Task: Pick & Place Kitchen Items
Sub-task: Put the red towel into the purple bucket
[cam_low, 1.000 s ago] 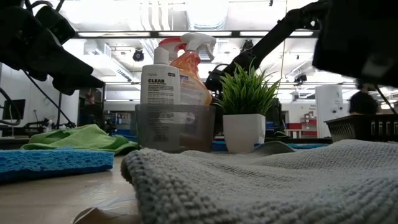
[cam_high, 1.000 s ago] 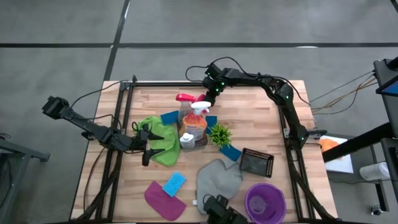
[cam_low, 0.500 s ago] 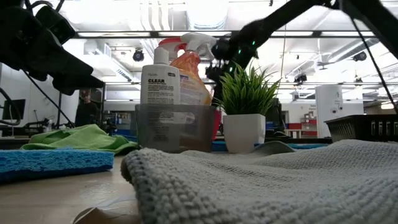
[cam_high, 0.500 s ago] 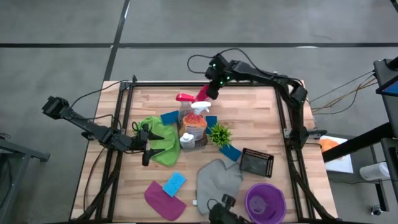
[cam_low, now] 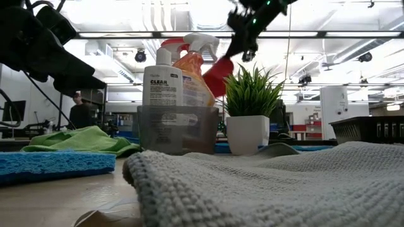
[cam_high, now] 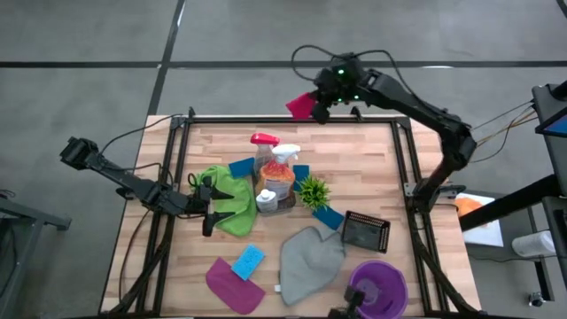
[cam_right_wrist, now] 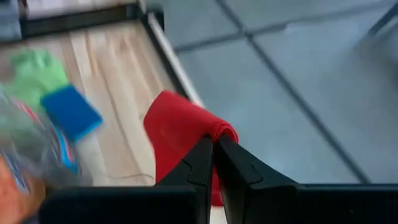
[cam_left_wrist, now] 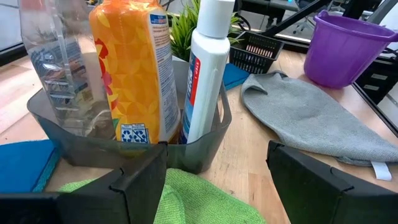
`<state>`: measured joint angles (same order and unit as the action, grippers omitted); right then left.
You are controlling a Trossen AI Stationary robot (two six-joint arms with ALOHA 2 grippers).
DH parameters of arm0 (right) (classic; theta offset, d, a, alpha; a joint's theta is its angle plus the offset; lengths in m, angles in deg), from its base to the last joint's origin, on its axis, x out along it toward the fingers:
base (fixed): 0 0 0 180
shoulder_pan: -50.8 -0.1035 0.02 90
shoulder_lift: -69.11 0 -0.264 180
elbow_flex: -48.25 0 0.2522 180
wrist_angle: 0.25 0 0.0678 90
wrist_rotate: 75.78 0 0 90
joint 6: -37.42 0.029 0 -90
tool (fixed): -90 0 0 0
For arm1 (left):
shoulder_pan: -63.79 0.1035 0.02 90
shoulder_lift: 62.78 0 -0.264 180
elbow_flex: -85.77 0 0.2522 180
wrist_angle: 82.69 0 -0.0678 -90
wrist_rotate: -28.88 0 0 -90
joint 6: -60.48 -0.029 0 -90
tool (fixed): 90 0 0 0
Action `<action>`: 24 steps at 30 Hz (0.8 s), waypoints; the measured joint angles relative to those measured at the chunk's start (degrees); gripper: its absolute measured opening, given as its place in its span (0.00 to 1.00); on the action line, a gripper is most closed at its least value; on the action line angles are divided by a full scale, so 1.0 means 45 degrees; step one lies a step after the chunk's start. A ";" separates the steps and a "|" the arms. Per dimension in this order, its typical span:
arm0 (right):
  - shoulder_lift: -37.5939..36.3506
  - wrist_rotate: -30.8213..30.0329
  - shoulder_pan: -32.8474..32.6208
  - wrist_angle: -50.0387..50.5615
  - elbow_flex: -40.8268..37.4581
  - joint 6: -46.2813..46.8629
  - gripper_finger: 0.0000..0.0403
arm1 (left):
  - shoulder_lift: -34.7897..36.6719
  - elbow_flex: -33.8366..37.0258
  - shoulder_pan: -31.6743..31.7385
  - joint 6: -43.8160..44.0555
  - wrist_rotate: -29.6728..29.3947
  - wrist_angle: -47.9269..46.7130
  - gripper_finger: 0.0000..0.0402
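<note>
My right gripper (cam_high: 317, 108) is high above the table's far edge, shut on a red cloth (cam_high: 300, 105) that also shows in the low view as the red cloth (cam_low: 218, 76). My left gripper (cam_high: 211, 208) stands open at the table's left, over a green cloth (cam_high: 227, 200). Its fingers point at a grey caddy (cam_left_wrist: 205, 140). The caddy holds a clear spray bottle (cam_high: 263, 142), an orange spray bottle (cam_high: 282, 167) and a white bottle (cam_left_wrist: 205, 62). A grey cloth (cam_high: 310, 253), a magenta cloth (cam_high: 232, 283) and blue sponges (cam_high: 248, 261) lie flat on the table. My right gripper pinches the red cloth between its two fingers at a rounded fold (cam_right_wrist: 219, 132) on the cloth's upper end. The fingers slant downward. The cloth hangs below them, bunched and slack, clear of the table.
A small green plant (cam_high: 312, 190) stands right of the caddy. A black basket (cam_high: 365, 232) and a purple bucket (cam_high: 378, 288) are at the near right. More blue sponges (cam_high: 328, 215) lie beside the plant and behind the green cloth.
My right gripper has risen from behind the spray bottles, moved toward the table's far edge and tipped less steeply downward, staying shut. The red cloth has gone up with it and now hangs clear of the table.
</note>
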<state>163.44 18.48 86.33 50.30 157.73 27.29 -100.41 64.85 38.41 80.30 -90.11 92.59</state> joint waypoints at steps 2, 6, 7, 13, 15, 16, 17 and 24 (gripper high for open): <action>-0.0552 0.0006 -0.0015 -0.1027 -0.0432 0.0000 0.04 | 0.0000 0.0000 0.0000 -0.0001 0.0000 -0.0002 0.69; -0.1686 0.0327 -0.0039 -0.3884 -0.1951 0.0058 0.04 | 0.0000 0.0000 0.0002 -0.0003 0.0000 -0.0002 0.69; -0.2017 0.0485 -0.0039 -0.4792 -0.2490 0.0099 0.04 | 0.0000 0.0000 0.0000 -0.0005 0.0000 -0.0002 0.69; -0.4084 0.1333 -0.0137 -0.9833 -0.6112 0.0640 0.04 | 0.0000 0.0000 0.0000 -0.0005 0.0000 -0.0002 0.70; -0.4842 0.1414 -0.0257 -1.0952 -0.7226 0.0733 0.04 | 0.0000 0.0000 0.0000 0.0000 -0.0006 -0.0002 0.70; -0.5219 0.1439 -0.0342 -1.1358 -0.7712 0.0736 0.04 | 0.0000 0.0000 0.0000 -0.0005 -0.0020 -0.0002 0.70; -0.5635 0.1445 -0.0446 -1.1726 -0.8209 0.0733 0.04 | 0.0000 0.0000 0.0002 0.0000 -0.0042 0.0003 0.70; -0.8627 0.1730 -0.1731 -1.1961 -1.0529 0.0632 0.04 | 0.0000 0.0000 0.0001 0.0000 -0.0146 0.0028 0.70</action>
<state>124.62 26.27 78.54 -3.53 110.35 30.13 -100.41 64.85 38.41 80.30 -90.77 92.72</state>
